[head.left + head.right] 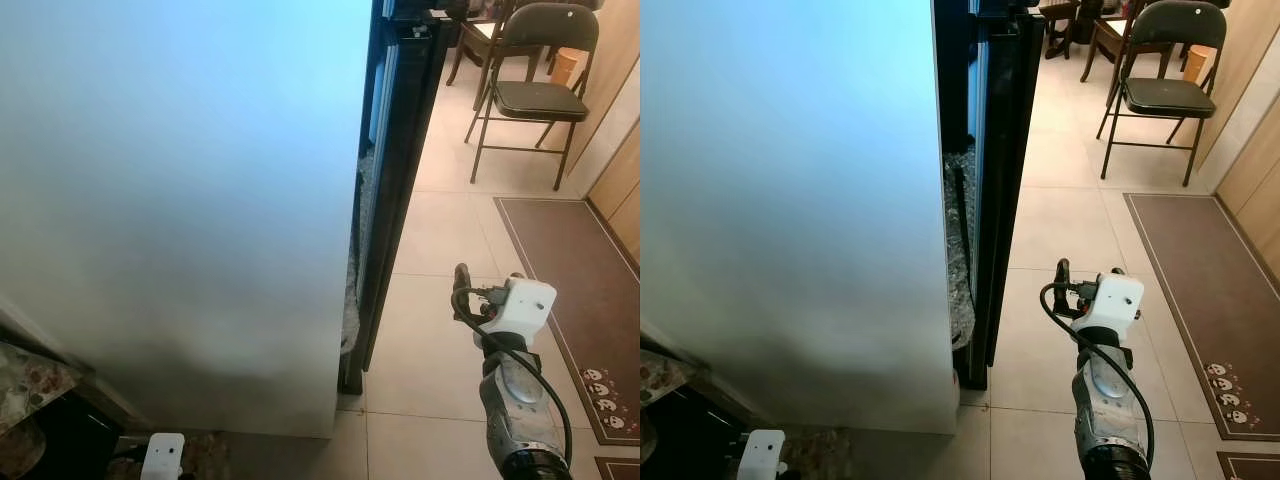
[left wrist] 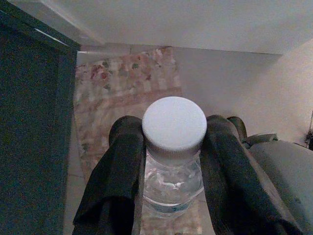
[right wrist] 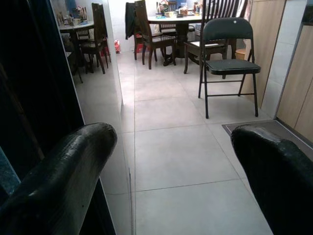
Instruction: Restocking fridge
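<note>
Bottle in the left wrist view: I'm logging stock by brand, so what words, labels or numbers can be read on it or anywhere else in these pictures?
None can be read.
The bottle held by the left end effector shows a plain white cap and no label.
The mat bears small figures, no letters.

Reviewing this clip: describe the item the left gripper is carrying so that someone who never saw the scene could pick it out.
Start from the big pale fridge door on the robot's left. Low beside it, the left gripper is clamped on a small clear bottle, its two black fingers pressing either side just under the cap. That wide white ribbed cap over clear contents marks it out.
</note>
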Controlling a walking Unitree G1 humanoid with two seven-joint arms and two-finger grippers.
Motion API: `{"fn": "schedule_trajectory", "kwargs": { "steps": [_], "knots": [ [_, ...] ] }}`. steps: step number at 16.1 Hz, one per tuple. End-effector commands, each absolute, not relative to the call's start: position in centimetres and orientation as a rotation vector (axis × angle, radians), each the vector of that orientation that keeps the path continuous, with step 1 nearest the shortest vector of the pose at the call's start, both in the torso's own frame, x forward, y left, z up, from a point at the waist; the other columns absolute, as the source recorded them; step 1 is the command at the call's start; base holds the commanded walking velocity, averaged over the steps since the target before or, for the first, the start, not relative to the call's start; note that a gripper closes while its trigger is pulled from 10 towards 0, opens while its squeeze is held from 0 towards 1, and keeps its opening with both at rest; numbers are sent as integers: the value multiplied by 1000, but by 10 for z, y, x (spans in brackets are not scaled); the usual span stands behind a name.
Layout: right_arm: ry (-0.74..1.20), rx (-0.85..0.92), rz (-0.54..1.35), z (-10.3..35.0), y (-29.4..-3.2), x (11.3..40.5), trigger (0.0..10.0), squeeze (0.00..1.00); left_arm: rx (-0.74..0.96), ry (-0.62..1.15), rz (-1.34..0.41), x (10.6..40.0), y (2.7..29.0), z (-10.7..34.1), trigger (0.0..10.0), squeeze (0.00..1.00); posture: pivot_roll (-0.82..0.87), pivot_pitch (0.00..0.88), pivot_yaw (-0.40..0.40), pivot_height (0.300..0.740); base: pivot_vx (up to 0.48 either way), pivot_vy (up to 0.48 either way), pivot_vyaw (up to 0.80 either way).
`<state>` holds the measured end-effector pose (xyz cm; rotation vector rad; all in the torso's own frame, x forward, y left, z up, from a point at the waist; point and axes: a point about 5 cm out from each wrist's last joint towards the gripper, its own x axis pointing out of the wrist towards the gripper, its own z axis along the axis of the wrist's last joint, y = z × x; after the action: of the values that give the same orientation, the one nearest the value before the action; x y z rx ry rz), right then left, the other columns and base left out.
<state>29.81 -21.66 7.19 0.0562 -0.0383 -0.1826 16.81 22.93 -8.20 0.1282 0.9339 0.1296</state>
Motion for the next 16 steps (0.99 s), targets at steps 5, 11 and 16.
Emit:
{"fn": "schedule_trajectory", "kwargs": {
  "steps": [5,11,16],
  "knots": [
    [-36,68,-175,72,-212,300,10000,0,130,968,128,161,231,-85,10000,0,-50,0,45,740,0,0,0],
    [-40,71,-162,73,-208,302,10000,0,123,978,121,158,228,-87,10000,0,-50,0,41,740,291,0,0],
    [-41,71,-161,73,-207,302,10000,0,125,988,127,150,234,-89,10000,0,-51,0,42,740,304,0,0]
  ]
}}
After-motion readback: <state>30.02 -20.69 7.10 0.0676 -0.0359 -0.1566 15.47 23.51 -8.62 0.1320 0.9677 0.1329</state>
